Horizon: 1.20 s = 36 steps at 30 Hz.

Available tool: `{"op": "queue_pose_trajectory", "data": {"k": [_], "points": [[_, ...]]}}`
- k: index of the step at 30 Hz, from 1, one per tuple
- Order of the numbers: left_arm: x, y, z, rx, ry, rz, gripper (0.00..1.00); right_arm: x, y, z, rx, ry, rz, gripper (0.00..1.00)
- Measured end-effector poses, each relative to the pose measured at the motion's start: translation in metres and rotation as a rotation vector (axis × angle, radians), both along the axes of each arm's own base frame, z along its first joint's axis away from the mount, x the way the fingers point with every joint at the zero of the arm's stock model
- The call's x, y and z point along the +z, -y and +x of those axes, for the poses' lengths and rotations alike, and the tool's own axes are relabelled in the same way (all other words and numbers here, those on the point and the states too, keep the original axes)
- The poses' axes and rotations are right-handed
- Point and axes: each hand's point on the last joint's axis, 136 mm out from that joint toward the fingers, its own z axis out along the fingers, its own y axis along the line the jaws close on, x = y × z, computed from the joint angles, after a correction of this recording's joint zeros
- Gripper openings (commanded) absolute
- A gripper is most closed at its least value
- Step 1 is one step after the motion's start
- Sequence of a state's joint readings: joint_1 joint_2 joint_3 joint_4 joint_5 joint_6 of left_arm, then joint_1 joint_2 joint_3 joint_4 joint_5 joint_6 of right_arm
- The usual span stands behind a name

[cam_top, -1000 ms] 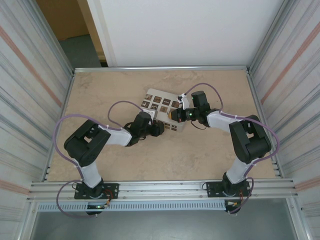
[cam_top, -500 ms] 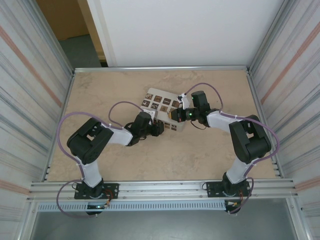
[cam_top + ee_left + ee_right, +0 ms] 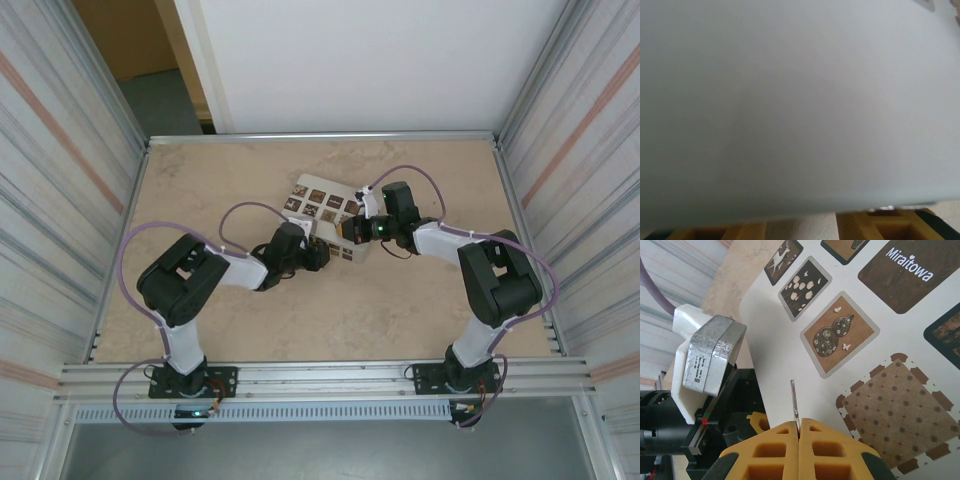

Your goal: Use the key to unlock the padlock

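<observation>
Key (image 3: 794,400) pinched in clenched R gripper (image 3: 799,424), blade pointing 12 o'clock over white box (image 3: 790,340). L gripper (image 3: 319,256) at box's 6 o'clock edge in top view; can't tell its grip.

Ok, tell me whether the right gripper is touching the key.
Touching. The right wrist view shows the right gripper shut on the key: its thin silver blade sticks out where the yellow jaws meet.

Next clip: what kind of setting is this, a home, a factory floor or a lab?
Most likely a lab test cell, not a home: a beige tabletop boxed in by ribbed panel walls, with the left arm and right arm bolted to an aluminium rail at its near edge.
</observation>
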<state>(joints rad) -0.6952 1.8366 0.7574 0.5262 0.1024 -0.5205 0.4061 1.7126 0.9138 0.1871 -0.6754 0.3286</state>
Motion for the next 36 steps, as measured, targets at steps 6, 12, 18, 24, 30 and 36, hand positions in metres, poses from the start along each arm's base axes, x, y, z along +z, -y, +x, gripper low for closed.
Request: {"op": "queue_pose_trajectory", "data": {"k": [6,12,18,24,30,36], "points": [[0.001,0.004,-0.001,-0.009,-0.003,-0.004,0.27,0.000,0.000,0.000,-0.001,0.002,-0.001,0.00],[0.001,0.007,-0.003,-0.019,-0.002,-0.005,0.20,0.002,0.000,0.000,-0.009,0.008,-0.010,0.00],[0.003,0.008,-0.003,-0.018,-0.001,-0.008,0.17,0.013,0.002,-0.014,-0.005,-0.003,-0.022,0.00],[0.012,0.007,-0.005,-0.004,-0.017,-0.026,0.16,0.046,0.014,-0.026,-0.025,0.052,-0.007,0.00],[0.025,0.012,-0.015,-0.011,-0.076,-0.050,0.17,0.060,0.033,-0.053,-0.042,0.108,-0.031,0.00],[0.040,0.016,-0.024,-0.007,-0.151,-0.081,0.15,0.042,0.041,-0.087,-0.040,0.117,-0.112,0.00]]}}
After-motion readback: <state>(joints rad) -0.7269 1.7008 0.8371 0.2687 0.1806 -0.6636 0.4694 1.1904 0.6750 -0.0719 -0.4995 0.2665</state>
